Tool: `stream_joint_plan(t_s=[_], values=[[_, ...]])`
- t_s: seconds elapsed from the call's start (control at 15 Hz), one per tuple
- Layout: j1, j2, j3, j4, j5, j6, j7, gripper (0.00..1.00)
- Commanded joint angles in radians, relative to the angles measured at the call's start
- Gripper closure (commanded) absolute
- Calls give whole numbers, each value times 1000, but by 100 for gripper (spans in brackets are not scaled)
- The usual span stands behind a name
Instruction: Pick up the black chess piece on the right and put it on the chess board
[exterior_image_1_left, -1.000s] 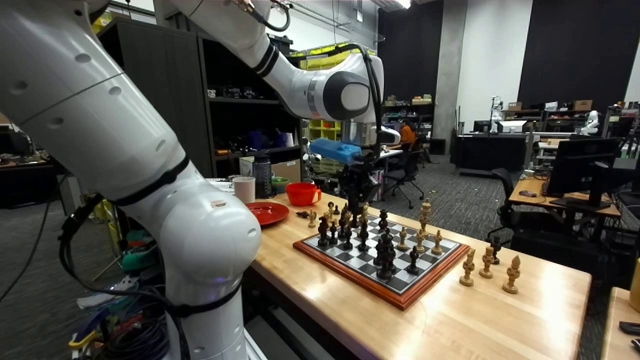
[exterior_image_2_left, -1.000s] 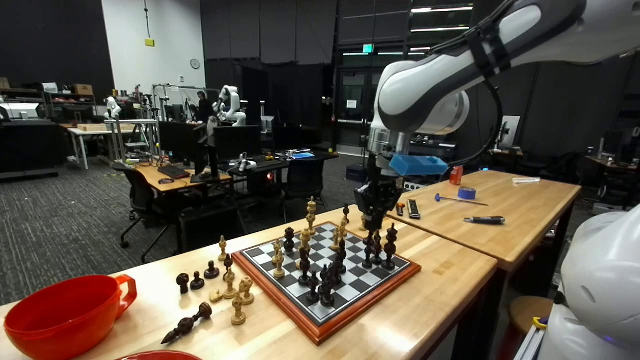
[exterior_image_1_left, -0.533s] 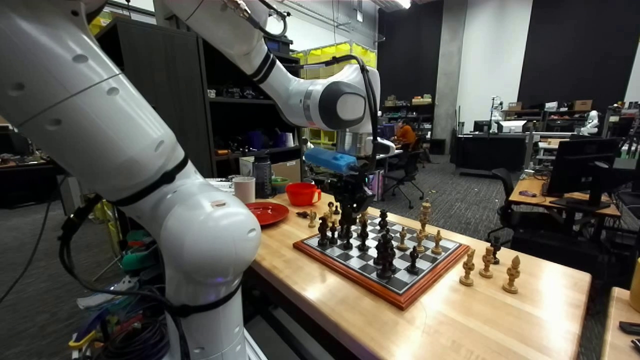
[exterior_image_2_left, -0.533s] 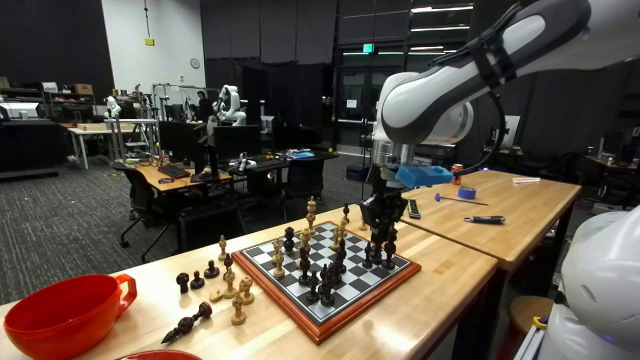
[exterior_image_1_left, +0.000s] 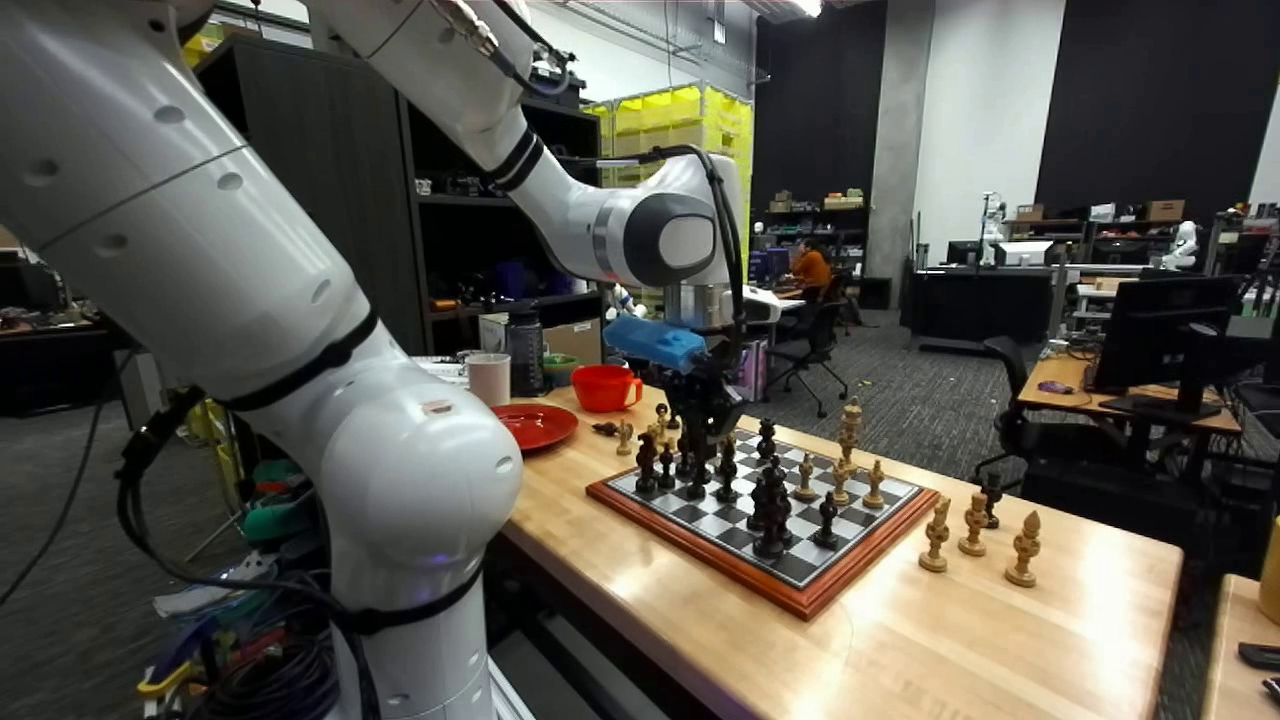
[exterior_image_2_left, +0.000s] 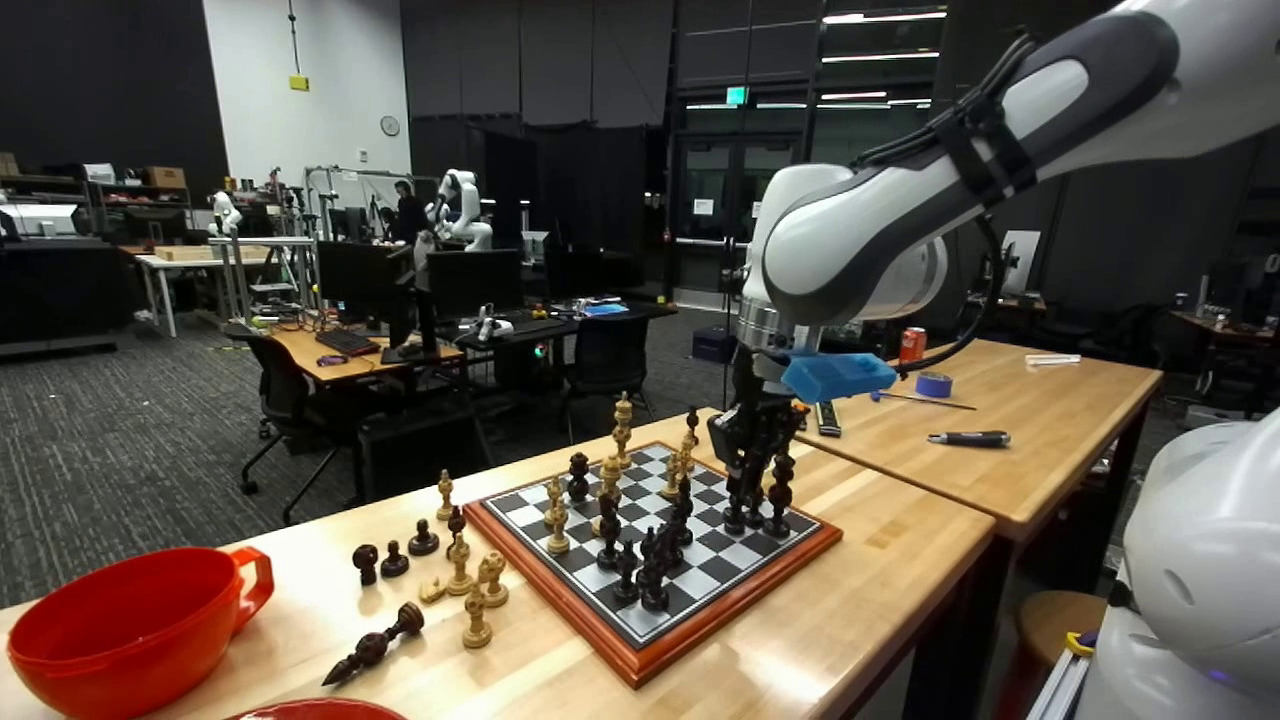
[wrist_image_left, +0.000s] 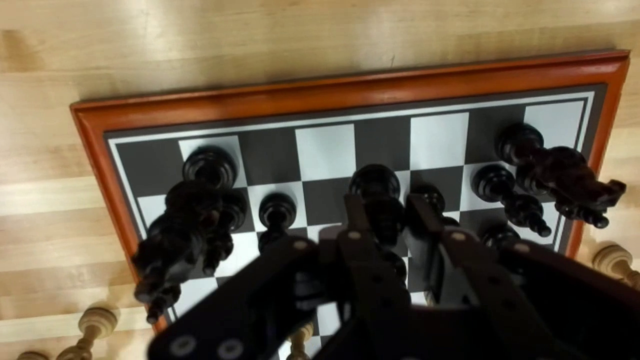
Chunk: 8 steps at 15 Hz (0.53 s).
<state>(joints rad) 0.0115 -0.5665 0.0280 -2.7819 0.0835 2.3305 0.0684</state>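
The black piece (exterior_image_1_left: 992, 492) that best fits "on the right" stands upright on the table (exterior_image_1_left: 900, 640), off the board (wrist_image_left: 320, 97), just beside the tan pieces (exterior_image_1_left: 971, 546); you cannot tell whether it touches any of them. Your gripper (wrist_image_left: 389, 207) is well apart from it, pointing down over the board. In the wrist view its jaws stand narrow, with a dark piece (wrist_image_left: 377, 186) between them. You cannot tell whether they press on that piece or only straddle it, nor whether its base sits on the board or hangs just above.

How far along you are depends on which piece is meant. If it is the one out on the table, nothing of the task shows as done: the reach, the grasp, the lift, the carry and the setting down are all left for you. If it is the one between your jaws, the carry looks done and you have only the touch-down, the release and a straight lift away left. The first reading suits the sentence better; the second suits where the gripper is. If you do let go here, spread the jaws only a little, since another dark piece (wrist_image_left: 434, 192) stands right beside one of them and could tip
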Motion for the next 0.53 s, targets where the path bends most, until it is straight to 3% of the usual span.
stream_joint_plan(t_s=[0.0, 0.47], values=[[2, 37, 38, 2, -22, 85, 38, 94], [-39, 135, 105, 1, -147, 180, 127, 94]])
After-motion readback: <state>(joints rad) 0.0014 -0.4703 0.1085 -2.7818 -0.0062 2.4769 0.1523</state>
